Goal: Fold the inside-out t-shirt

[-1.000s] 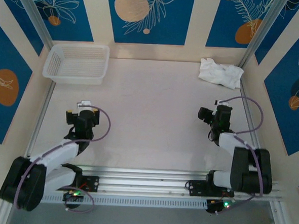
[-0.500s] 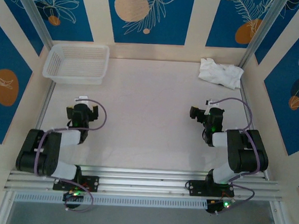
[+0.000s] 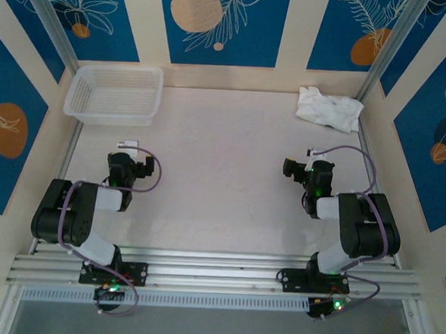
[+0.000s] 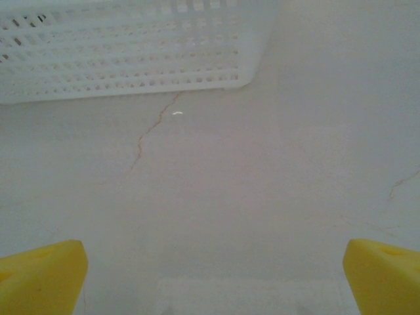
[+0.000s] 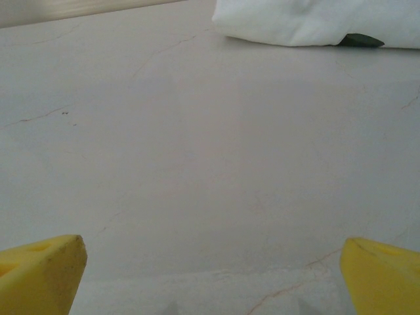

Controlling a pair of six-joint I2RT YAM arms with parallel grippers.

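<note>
t-shirt [image 3: 329,108]: crumpled white heap, far right corner of table [image 3: 225,137], untouched | left gripper [image 4: 213,272]: jaws wide apart, holding nothing, low over bare table on the near side of basket [image 3: 114,94] at far left | right gripper [image 5: 210,272]: jaws wide apart, empty, facing the t-shirt, well apart from it

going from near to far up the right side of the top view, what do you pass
right arm's base → right gripper, open over bare table → t-shirt, crumpled in the far right corner
</note>
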